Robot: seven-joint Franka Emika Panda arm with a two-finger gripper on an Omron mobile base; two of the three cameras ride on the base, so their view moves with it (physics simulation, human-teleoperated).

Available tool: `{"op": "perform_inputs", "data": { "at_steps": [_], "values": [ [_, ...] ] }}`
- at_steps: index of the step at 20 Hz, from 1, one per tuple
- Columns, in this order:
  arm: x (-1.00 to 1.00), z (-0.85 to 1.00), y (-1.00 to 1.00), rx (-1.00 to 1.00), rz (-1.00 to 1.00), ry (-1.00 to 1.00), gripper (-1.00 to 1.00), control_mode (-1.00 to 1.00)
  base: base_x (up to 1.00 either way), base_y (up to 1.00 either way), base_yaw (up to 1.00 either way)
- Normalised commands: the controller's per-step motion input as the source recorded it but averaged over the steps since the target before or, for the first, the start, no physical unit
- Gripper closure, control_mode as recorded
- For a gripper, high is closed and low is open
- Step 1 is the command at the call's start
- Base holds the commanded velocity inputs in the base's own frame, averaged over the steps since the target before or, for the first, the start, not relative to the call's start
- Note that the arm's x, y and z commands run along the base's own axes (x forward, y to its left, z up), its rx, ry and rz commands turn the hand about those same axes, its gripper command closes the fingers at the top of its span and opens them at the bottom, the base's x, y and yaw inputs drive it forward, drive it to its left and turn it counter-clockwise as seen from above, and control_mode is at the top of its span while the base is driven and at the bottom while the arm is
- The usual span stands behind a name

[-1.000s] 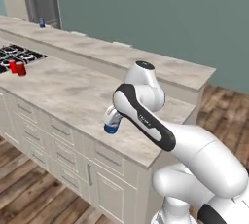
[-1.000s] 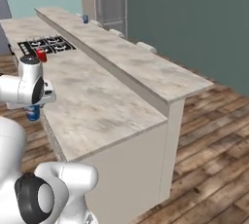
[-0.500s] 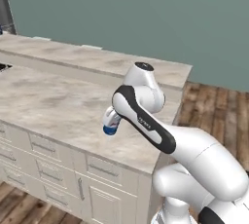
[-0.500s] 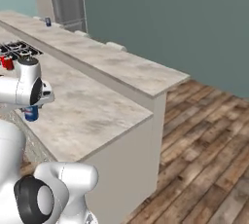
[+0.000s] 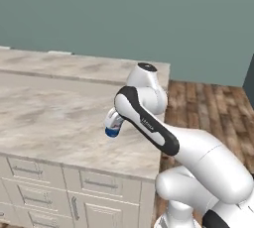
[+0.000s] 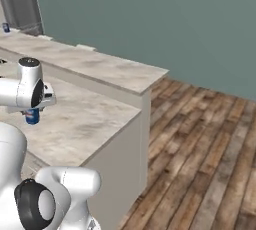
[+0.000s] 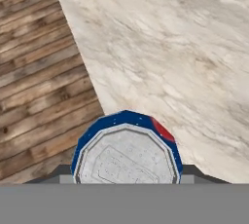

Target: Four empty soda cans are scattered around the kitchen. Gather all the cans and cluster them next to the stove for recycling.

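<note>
The gripper [image 5: 111, 125] is clamped on a blue soda can [image 5: 113, 126], carried just above the marble counter [image 5: 54, 118] near its end; in the hand view the can's silvery top [image 7: 126, 158] sits between the finger tips, over the counter edge with the wooden floor [image 7: 39, 82] beside it. Since a second ago the whole scene has swung: the stove and the red cans beside it have slid out of the base views, so the base is turning while the grip holds unchanged. Another can [image 6: 6, 27] waits far off on the raised ledge [image 6: 95, 66]. My guess is the carry is under way but not yet aimed at the stove
</note>
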Motion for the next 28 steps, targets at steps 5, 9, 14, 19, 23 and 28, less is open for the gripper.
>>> {"op": "perform_inputs", "data": {
  "at_steps": [5,9,14,19,23,28],
  "values": [
    [0.0,0.0,0.0,0.0,0.0,0.0,1.0,1.0,0.09,0.5,-0.37],
    [0.0,0.0,0.0,0.0,0.0,0.0,1.0,1.0,0.01,0.57,-0.27],
    [0.0,0.0,0.0,0.0,0.0,0.0,1.0,1.0,-0.02,0.59,-0.23],
    [0.0,0.0,0.0,0.0,0.0,0.0,1.0,1.0,-0.17,0.61,-0.14],
    [0.0,0.0,0.0,0.0,0.0,0.0,1.0,1.0,-0.3,0.59,-0.11],
    [0.0,0.0,0.0,0.0,0.0,0.0,1.0,1.0,-0.3,0.58,-0.13]
  ]
}}
